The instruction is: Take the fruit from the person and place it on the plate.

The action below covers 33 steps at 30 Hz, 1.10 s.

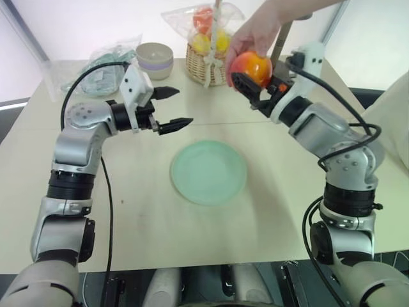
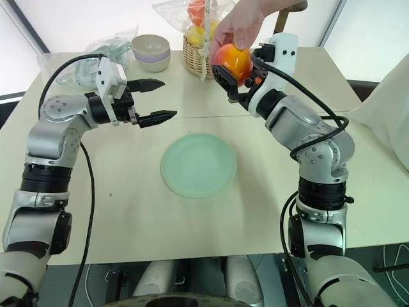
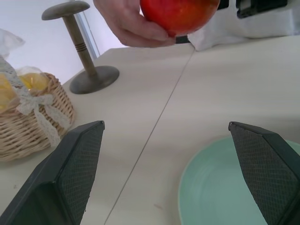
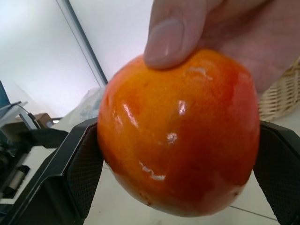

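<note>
The person's hand [image 1: 255, 31] reaches in from the far right and holds the fruit [image 1: 253, 65], glossy orange-red with a yellow blush, above the table. My right gripper [image 1: 254, 82] is open, and in the right wrist view the fruit [image 4: 178, 136] fills the gap between its two fingers while the person's thumb and fingers still clasp its top. The pale mint-green plate [image 1: 208, 173] lies flat mid-table, below and to the left of the fruit. To the left of the plate my left gripper [image 1: 184, 105] hovers open with nothing in it, pointing right.
At the back of the table stand a wicker basket [image 1: 204, 67] with bagged fruit, a beige bowl [image 1: 154, 59] with a lilac band, and a crumpled plastic bag [image 1: 102, 67]. A wooden stand [image 3: 86, 61] rises behind the hand. White fabric [image 1: 391, 118] lies at the right edge.
</note>
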{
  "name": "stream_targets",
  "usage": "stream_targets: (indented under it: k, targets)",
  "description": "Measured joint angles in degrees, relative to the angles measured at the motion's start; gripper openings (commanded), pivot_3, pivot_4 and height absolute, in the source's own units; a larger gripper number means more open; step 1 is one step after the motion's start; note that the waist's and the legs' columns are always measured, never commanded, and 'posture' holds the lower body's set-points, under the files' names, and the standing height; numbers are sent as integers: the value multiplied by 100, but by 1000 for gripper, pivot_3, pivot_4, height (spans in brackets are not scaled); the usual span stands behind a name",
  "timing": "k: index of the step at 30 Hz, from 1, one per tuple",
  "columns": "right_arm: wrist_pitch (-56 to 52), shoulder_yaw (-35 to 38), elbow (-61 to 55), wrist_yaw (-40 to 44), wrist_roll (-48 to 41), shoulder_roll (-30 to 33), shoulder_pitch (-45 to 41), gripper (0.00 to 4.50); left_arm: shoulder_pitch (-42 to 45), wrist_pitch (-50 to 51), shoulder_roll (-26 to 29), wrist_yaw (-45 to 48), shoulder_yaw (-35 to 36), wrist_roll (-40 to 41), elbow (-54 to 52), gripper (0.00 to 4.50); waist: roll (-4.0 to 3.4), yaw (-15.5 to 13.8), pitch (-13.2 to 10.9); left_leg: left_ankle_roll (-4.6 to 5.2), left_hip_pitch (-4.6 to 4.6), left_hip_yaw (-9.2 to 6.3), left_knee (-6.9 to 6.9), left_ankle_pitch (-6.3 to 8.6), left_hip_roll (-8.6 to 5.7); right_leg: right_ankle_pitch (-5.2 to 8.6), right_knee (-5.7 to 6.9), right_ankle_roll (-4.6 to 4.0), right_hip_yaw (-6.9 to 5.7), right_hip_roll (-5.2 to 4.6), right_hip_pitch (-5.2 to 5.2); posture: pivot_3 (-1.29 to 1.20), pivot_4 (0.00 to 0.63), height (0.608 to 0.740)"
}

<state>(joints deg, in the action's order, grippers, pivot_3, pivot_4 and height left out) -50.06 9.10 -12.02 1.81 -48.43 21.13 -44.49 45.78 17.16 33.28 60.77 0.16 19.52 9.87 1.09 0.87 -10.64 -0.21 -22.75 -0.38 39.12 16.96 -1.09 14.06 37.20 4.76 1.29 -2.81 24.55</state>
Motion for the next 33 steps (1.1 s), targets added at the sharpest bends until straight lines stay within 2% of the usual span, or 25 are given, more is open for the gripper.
stream_targets:
  k: [2,7,17,23,28,33]
  targets:
    - [53,-2,90,106,121,-3,-78,4500,-7,10,21,-9,44,0,-22,4438,0,1,0,0,-1,0,0,0,0,0,0,0,0,0,1,0,150,740]
    - [167,0,240,314,353,-23,-169,2976,-45,17,26,-63,81,3,-119,4500,0,-6,0,0,-2,0,0,0,-1,0,0,0,0,-1,1,0,150,740]
    - [157,35,291,423,502,-31,-247,2946,-64,82,32,-83,82,79,-124,4500,0,-3,0,0,-2,0,-1,0,0,0,-1,0,0,-2,2,0,150,740]
    - [-66,73,154,559,488,167,-256,2946,-64,229,174,60,114,245,-133,4500,-1,-4,-1,0,-5,0,-2,0,0,0,-2,0,-1,-3,4,0,150,740]
    - [-571,184,-629,1062,160,931,139,2946,-60,346,421,413,111,372,-143,4500,-2,-15,-1,2,-34,-6,-1,1,-1,0,-12,0,-6,-4,22,0,150,740]
    - [-1097,217,-1485,2002,-508,1825,987,2946,-55,512,685,976,81,501,-158,4500,-2,-10,-2,4,-48,-7,-1,2,0,0,-14,0,-9,-2,35,0,150,740]
